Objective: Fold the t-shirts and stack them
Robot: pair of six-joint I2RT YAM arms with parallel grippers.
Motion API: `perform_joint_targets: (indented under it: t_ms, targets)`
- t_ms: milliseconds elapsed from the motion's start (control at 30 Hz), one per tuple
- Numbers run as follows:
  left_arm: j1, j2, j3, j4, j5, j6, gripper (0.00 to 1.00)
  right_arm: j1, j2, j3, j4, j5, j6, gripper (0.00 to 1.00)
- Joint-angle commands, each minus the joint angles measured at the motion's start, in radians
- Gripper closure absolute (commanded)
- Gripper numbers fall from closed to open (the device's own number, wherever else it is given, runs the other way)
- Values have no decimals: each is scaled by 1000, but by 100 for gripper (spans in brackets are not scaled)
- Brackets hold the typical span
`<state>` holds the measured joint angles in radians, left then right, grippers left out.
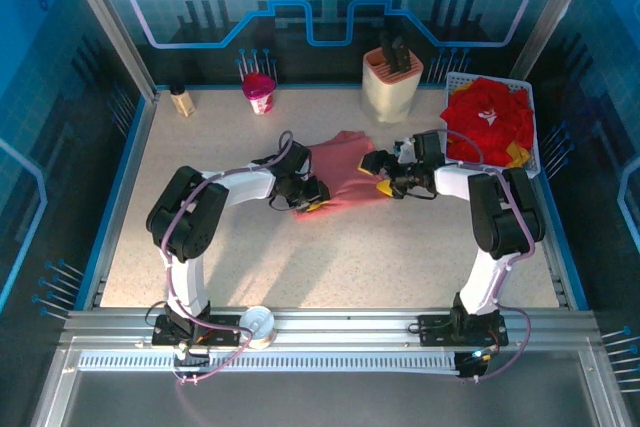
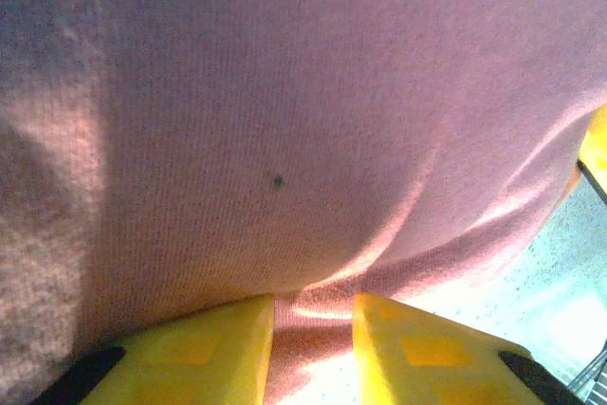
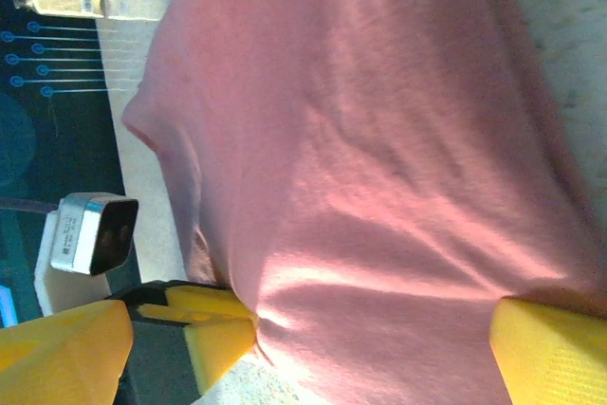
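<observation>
A pale speckled tabletop (image 1: pixel 350 257) with a blue rim sits inside a blue-walled enclosure with metal corner posts. Along the far edge stand a small bottle (image 1: pixel 181 100), a pink cup (image 1: pixel 260 92) and a cream holder (image 1: pixel 392 82). A white basket (image 1: pixel 462 80) in the far right corner holds the red t-shirts (image 1: pixel 488 117) and a scrap of yellow cloth (image 1: pixel 516 155). A white cup (image 1: pixel 258 323) sits at the near edge by the left arm's base. Open surface stretches across the near half and the left side.

The pink t-shirt (image 1: pixel 340 169) lies crumpled just behind the middle, between the two tools. The left tool (image 1: pixel 312 194) stands narrow, its yellow fingers (image 2: pixel 190 348) open around a fold at the shirt's near left edge. The right tool (image 1: pixel 385 175) stands wide at the shirt's right edge, with cloth lying between its fingers but not clamped. Both arms cover parts of the shirt, so its outline is hard to read. The holder's dark contents are knife handles.
</observation>
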<state>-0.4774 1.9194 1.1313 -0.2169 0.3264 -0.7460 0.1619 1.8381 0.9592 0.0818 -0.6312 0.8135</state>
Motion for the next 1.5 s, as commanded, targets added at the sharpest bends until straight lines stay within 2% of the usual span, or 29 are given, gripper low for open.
perform_joint_targets:
  t_ms: [0,167,367,433,633,767,833,933,1133,1467]
  targets:
    - [37,20,-59,-223,-127,76,70,-10,-38,48,-117,20,-53,2]
    - [92,-24,-47,-301,-132,163,69,-6,-97,68,-165,27,-55,2]
    - [107,-153,36,-405,-63,264,51,-5,-141,79,-235,39,-85,2]
    - [117,-191,79,-457,-73,288,47,-5,-150,80,-258,43,-102,2]
    - [233,-185,221,-600,-56,389,47,-3,-199,79,-359,82,-176,2]
    - [283,-133,286,-660,-168,519,48,-4,-217,62,-376,81,-194,2]
    - [303,-96,309,-690,-212,521,48,-3,-218,57,-381,79,-200,2]
    - [312,-45,310,-671,-218,506,47,-4,-214,48,-375,76,-201,2]
    - [312,38,291,-573,-155,487,44,-5,-205,46,-367,48,-201,2]
    - [312,132,321,-529,-171,479,44,-4,-189,22,-346,22,-202,2]
